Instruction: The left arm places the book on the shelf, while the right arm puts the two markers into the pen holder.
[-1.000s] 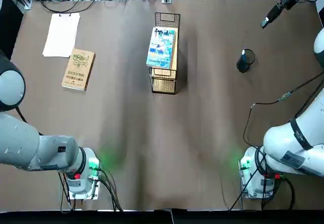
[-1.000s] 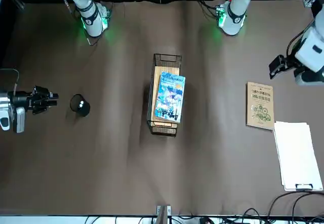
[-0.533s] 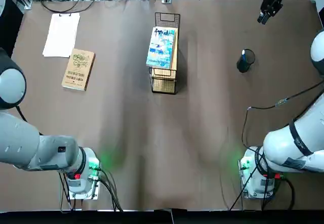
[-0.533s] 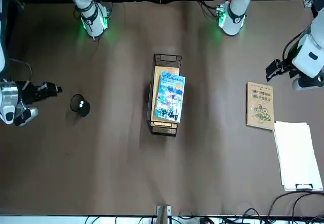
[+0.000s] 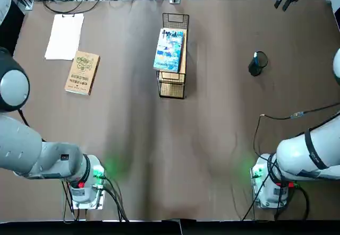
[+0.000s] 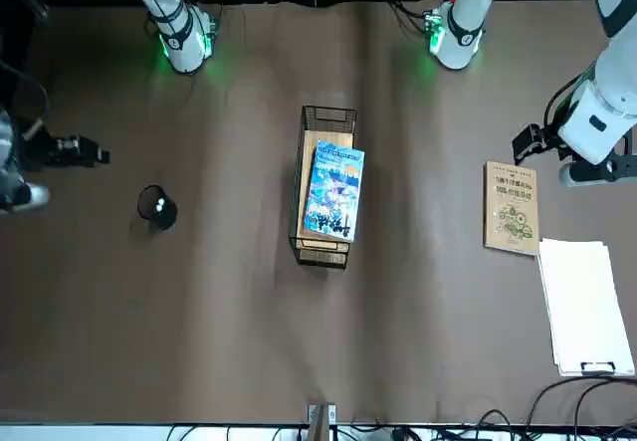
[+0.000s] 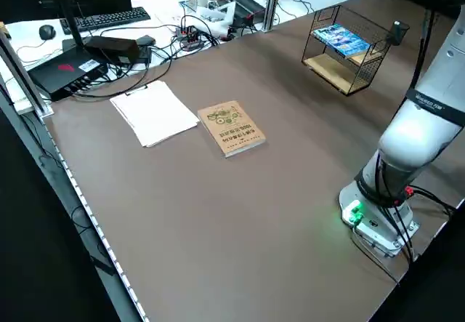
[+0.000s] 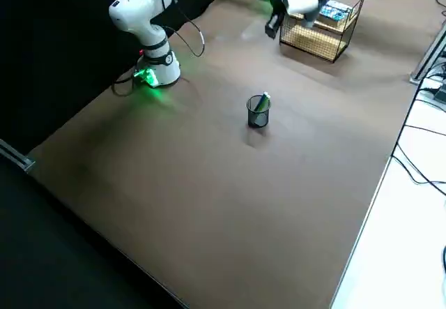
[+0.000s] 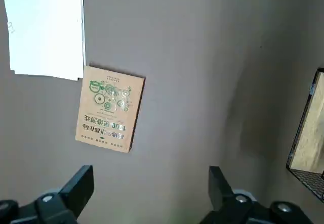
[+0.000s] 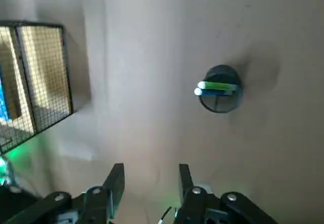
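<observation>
Handling first: the thin light-blue illustrated paperback (image 5: 169,50), seen on the pale wooden shelf board (image 6: 315,150), looks light, bendy, probably slick; best gripped across the spine if regrasped. Slim blue and light-green markers (image 10: 220,87) are held in the black mesh cup (image 8: 258,118), rigid, best pinched mid-barrel. Left gripper (image 9: 152,178) by the tan book (image 9: 110,108), right gripper (image 10: 151,176) beyond the cup: left spread wide, right partly open, both empty.

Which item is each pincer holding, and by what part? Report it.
Nothing is held: the left pincer and right pincer both stand open and empty.
</observation>
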Controlling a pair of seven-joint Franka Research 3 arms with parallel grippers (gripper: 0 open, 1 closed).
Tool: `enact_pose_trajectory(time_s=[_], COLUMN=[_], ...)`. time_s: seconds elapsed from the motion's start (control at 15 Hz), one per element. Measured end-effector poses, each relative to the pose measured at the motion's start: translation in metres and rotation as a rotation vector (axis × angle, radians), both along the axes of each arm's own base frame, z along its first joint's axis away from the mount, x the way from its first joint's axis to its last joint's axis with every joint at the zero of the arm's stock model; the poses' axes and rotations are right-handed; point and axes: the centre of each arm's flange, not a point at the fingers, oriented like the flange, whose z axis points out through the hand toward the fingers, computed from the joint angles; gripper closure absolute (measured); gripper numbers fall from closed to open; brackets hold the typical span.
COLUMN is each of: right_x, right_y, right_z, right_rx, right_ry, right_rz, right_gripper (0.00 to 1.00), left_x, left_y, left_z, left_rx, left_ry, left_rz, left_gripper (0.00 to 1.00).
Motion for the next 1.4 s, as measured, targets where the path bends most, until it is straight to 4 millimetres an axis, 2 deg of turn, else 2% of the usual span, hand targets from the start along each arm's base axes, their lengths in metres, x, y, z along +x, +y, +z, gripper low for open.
enact_pose_trajectory(time_s=[0.13, 0.27, 0.33, 0.47, 0.53, 0.73, 0.93, 1.07, 1.2, 1.4], right_x=[-0.013, -0.025, -0.031, -0.037, -0.039, -0.044, -0.061, -0.069, -0.073, -0.075], right_y=[0.003, 0.021, 0.031, 0.046, 0.051, 0.052, 0.051, 0.051, 0.050, 0.050], right_z=[0.028, 0.052, 0.062, 0.073, 0.075, 0.072, 0.068, 0.072, 0.073, 0.071], right_rx=[-0.098, -0.177, -0.195, -0.203, -0.203, -0.202, -0.202, -0.196, -0.194, -0.194], right_ry=[-0.031, -0.061, -0.075, -0.096, -0.103, -0.132, -0.151, -0.164, -0.156, -0.141], right_rz=[-0.032, -0.048, -0.047, -0.033, -0.030, -0.036, -0.038, -0.007, 0.007, 0.013], right_gripper=[0.49, 0.55, 0.53, 0.38, 0.34, 0.33, 0.30, 0.19, 0.00, 0.00], left_x=[0.000, 0.001, 0.001, 0.002, 0.002, 0.005, 0.006, 0.007, 0.007, 0.007], left_y=[0.002, 0.005, 0.007, 0.010, 0.010, 0.010, 0.010, 0.010, 0.009, 0.008], left_z=[0.000, 0.001, 0.001, 0.001, 0.000, -0.005, -0.009, -0.010, -0.010, -0.010], left_rx=[-0.001, -0.001, -0.002, -0.002, -0.002, -0.003, -0.003, -0.004, -0.004, -0.004], left_ry=[0.000, -0.002, -0.002, -0.002, 0.000, 0.006, 0.012, 0.013, 0.013, 0.013], left_rz=[0.003, 0.009, 0.013, 0.017, 0.018, 0.018, 0.018, 0.018, 0.016, 0.014], left_gripper=[0.00, 0.00, 0.00, 0.00, 0.00, 0.00, 0.00, 0.00, 0.00, 0.00])
